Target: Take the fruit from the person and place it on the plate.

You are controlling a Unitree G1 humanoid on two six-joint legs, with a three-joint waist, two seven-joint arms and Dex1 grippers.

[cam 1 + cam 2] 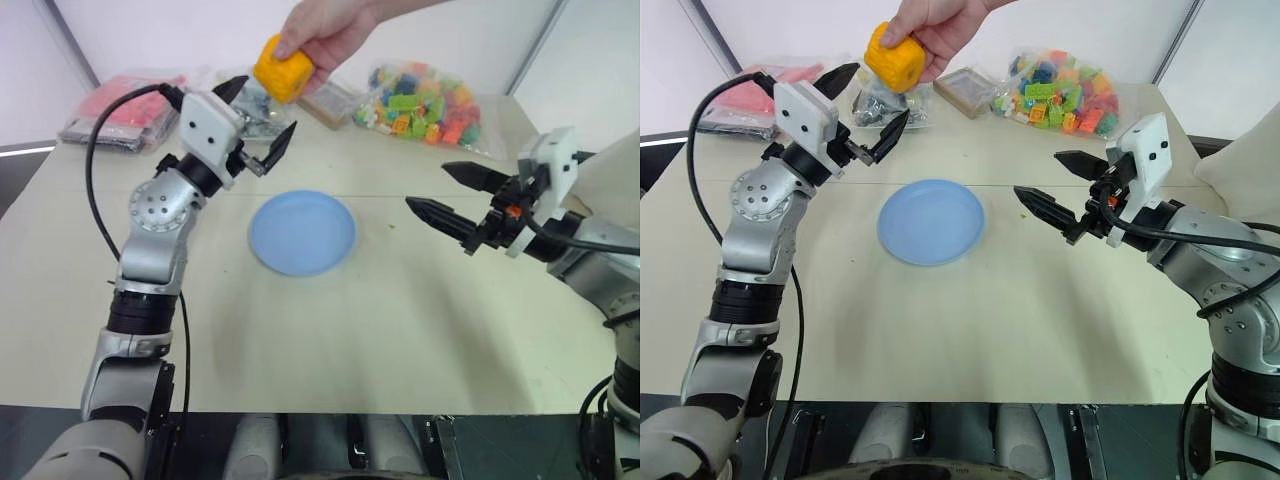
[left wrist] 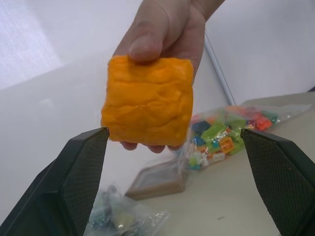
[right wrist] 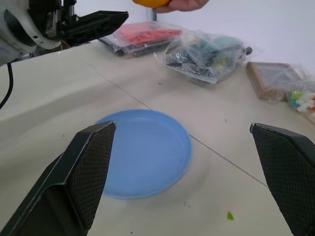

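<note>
Orange fruit (image 2: 147, 101) partly hidden by person's hand (image 1: 325, 30), seemingly untouched, left tool (image 1: 262, 115) and right tool (image 1: 450, 195) agape.

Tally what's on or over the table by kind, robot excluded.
Fruit, held in the person's hand: 1
Plate: 1
Bags of small parts (pink, dark, multicoloured blocks): 3
Flat brown box: 1
Total: 6

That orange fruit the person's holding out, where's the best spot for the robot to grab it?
Probably by the two bare side faces of the fruit, coming from below and in front. The hand pinches it from the top and back, so the sides are free, and they are flat and roughly parallel. The open left gripper already straddles that width.
</note>
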